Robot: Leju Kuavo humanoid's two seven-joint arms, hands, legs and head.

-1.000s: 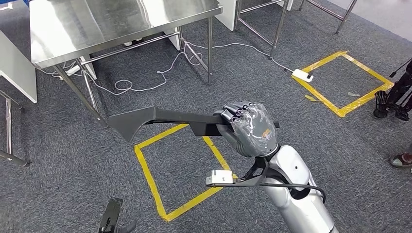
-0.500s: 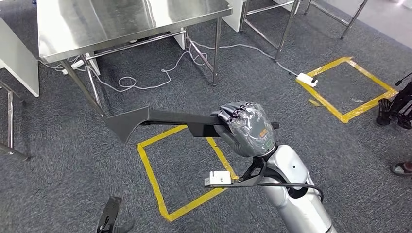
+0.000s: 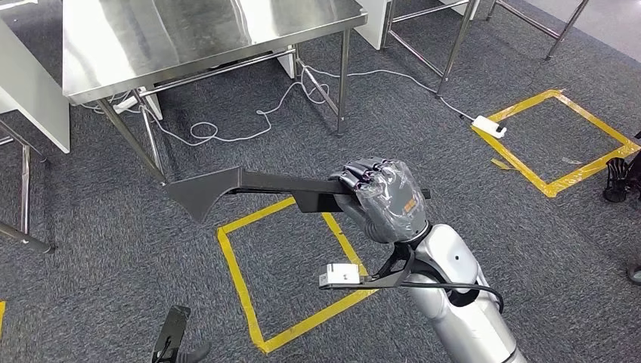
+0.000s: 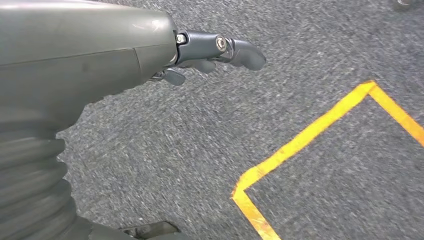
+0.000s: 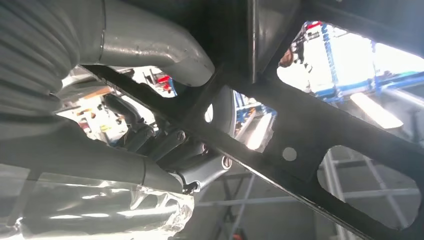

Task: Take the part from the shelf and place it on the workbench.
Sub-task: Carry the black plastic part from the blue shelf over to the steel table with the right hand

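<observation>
My right hand [image 3: 385, 199], wrapped in clear film, grips a long dark grey flat part [image 3: 242, 185] that sticks out level to the left over the carpet. The part's wide pointed end hangs near the workbench leg. In the right wrist view the black part [image 5: 310, 130], with cut-out holes, crosses in front of my right hand [image 5: 145, 140], whose thumb and fingers clamp it. The steel workbench [image 3: 189, 34] stands ahead at the upper left, its top bare. My left hand [image 4: 200, 55] hangs over the carpet, fingers loosely bent, holding nothing.
A yellow tape square [image 3: 291, 272] marks the carpet below the part, another yellow tape square [image 3: 555, 144] lies at the right. White cables [image 3: 249, 121] and a power strip [image 3: 490, 125] lie under and beside the workbench. A white panel [image 3: 34, 91] stands at the left.
The whole view has shifted: the workbench and floor marks sit slightly further right and lower in the picture. My right hand still holds the part the same way.
</observation>
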